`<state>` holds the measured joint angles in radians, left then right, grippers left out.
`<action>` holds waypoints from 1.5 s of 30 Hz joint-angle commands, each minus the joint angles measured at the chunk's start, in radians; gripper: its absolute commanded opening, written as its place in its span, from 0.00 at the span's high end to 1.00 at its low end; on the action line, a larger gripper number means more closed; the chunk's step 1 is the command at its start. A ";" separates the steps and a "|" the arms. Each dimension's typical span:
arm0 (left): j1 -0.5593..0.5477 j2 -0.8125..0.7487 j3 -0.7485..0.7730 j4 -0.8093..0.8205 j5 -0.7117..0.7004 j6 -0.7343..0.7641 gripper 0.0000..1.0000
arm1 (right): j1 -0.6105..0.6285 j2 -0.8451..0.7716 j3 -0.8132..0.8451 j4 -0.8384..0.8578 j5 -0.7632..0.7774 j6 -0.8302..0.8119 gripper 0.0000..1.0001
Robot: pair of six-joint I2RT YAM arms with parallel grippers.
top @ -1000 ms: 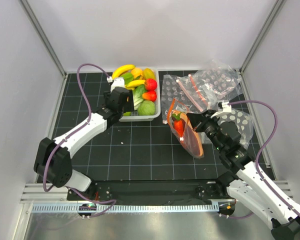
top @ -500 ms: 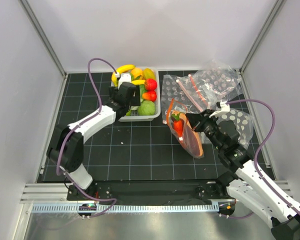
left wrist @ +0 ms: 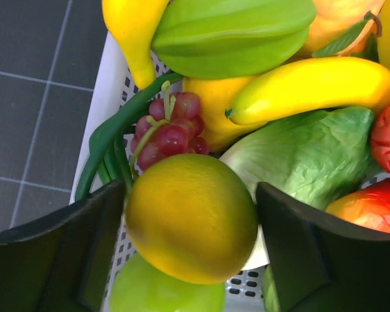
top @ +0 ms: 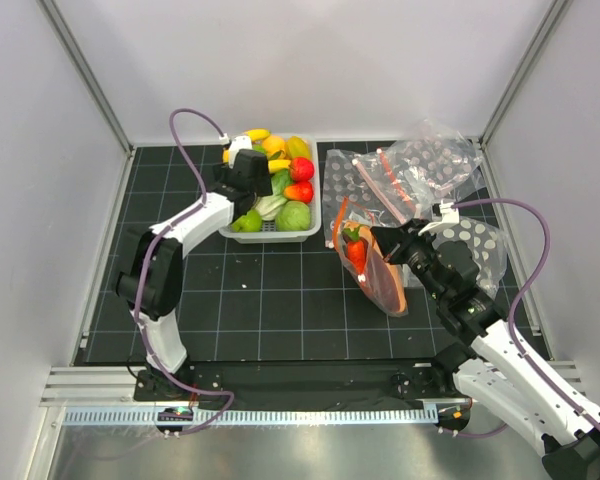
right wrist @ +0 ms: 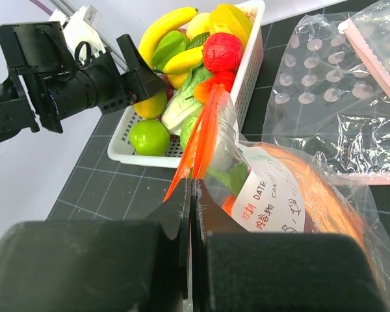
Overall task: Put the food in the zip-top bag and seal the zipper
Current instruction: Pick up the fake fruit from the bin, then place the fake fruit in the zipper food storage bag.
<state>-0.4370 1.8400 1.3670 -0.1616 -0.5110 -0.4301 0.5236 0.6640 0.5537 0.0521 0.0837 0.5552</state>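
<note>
The food (top: 292, 190) lies heaped in a white tub (top: 270, 233) at the back: bananas, a green star fruit (left wrist: 234, 29), purple grapes (left wrist: 172, 130), lettuce and red pieces. My left gripper (top: 257, 197) hangs over the tub's left end, open, its fingers either side of a round yellow-orange fruit (left wrist: 192, 218) (right wrist: 151, 104) that rests on a green one; whether they touch it I cannot tell. My right gripper (right wrist: 194, 188) (top: 382, 240) is shut on the orange-red zipper (right wrist: 205, 130) of the zip-top bag (top: 385, 280). It holds the bag's mouth up, with red and green pieces (top: 355, 247) inside.
More clear dotted bags lie crumpled at the back right (top: 420, 165) and under my right arm (top: 480, 245). The black gridded mat (top: 280, 300) runs between the tub and the arm bases. Metal frame posts stand at the back corners.
My left gripper has swung from the tub's front-left edge to over the fruits at its left end, and its fingers now straddle the yellow-orange fruit. The right gripper and bag have not moved.
</note>
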 commanded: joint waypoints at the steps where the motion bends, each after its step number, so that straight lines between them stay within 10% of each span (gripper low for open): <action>1: 0.009 0.001 0.030 0.002 0.080 -0.033 0.20 | 0.006 0.003 0.046 0.051 -0.007 0.002 0.99; 4: 0.001 -0.047 0.014 0.002 0.152 -0.055 0.42 | 0.004 0.003 0.048 0.051 -0.009 0.000 0.99; 20: -0.276 -0.623 -0.356 0.295 0.394 -0.096 0.50 | 0.004 0.060 0.066 0.072 -0.071 -0.005 0.99; 33: -0.428 -0.435 -0.341 0.416 0.652 -0.070 0.56 | 0.004 -0.023 0.017 0.176 -0.202 -0.006 0.99; 42: -0.585 -0.311 -0.171 0.274 0.684 0.033 0.52 | 0.004 -0.136 -0.031 0.161 -0.088 -0.006 0.99; 45: -0.609 -0.266 -0.117 0.194 0.677 0.030 0.18 | 0.004 -0.165 -0.041 0.146 0.008 0.009 0.99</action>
<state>-1.0283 1.5429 1.1839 0.1123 0.1421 -0.4313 0.5236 0.5259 0.5194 0.1387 -0.0082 0.5552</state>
